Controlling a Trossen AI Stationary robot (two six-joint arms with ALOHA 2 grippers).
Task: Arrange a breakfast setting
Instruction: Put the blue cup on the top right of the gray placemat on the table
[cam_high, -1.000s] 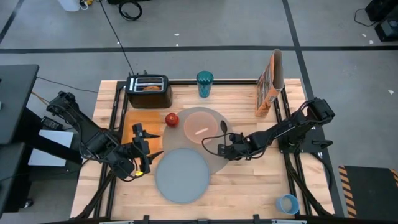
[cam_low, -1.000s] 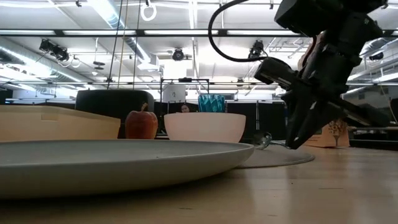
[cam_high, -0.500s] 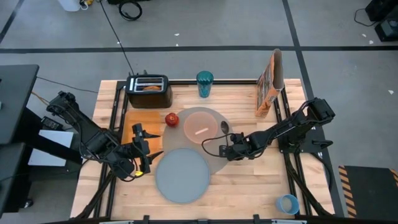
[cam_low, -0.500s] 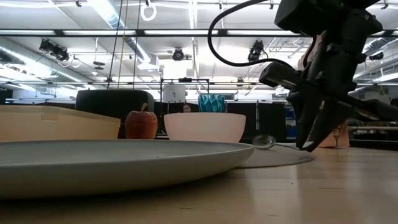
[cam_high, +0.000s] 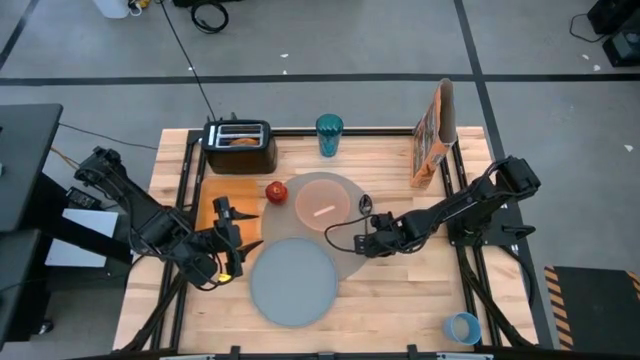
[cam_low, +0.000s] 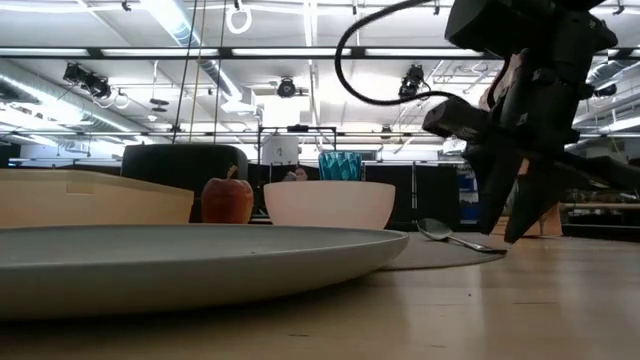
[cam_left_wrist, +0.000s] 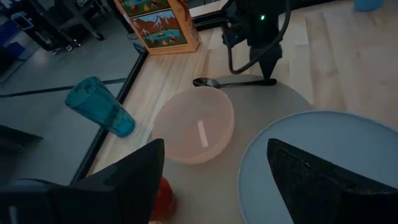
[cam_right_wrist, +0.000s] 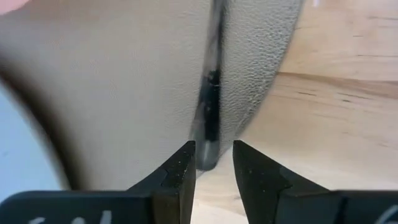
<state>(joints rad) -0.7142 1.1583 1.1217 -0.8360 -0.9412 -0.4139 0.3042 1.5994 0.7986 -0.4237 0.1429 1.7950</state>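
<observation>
The right claw (cam_high: 366, 243) reaches in from the desk's right edge and points down at the handle end of the metal spoon (cam_high: 364, 207); its fingers are a little apart on each side of the handle and not squeezing it. The spoon lies on the big grey mat (cam_high: 340, 252), just beside the pink bowl (cam_high: 322, 204). Only the right wrist view shows that gap, while the left claw (cam_high: 228, 240) waits partly open near the desk's left edge.

A pink bowl (cam_high: 322, 205) sits by a red apple (cam_high: 277, 191), grey plate (cam_high: 293, 281) and teal tumbler (cam_high: 329, 134).
</observation>
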